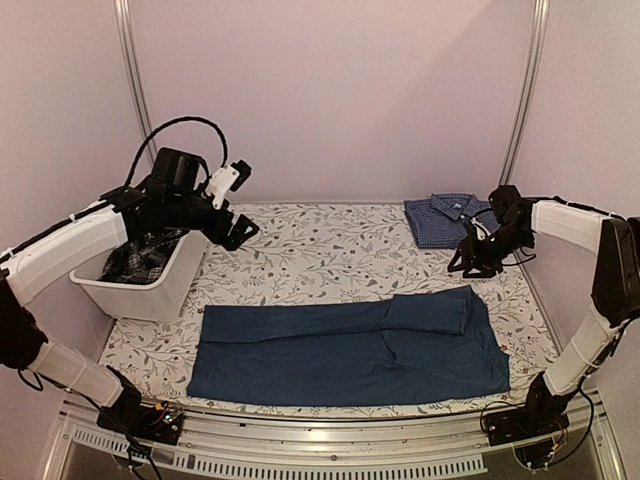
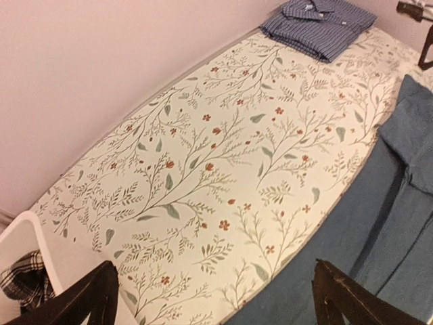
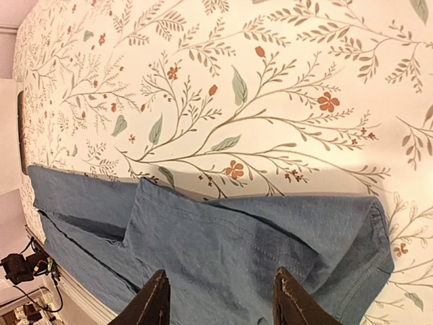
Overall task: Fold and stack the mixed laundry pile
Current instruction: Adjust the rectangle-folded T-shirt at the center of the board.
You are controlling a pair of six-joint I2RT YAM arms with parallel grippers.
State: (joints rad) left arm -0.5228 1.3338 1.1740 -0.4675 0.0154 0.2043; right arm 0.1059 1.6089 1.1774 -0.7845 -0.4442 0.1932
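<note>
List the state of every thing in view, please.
dark blue T-shirt: spread flat on the floral tablecloth, partly folded, not held.
checked collared shirt: folded, at the far right corner.
black-and-white plaid piece: crumpled inside the white tub.
left gripper: open, empty.
right gripper: open, empty.

A plain pale pink wall [image 1: 330, 90] rose behind the cream floral-print tablecloth [image 1: 330, 250]; two slim silver metal posts [image 1: 133, 70] stood at its back corners, a ribbed aluminium rail [image 1: 330, 440] along its near edge.
</note>
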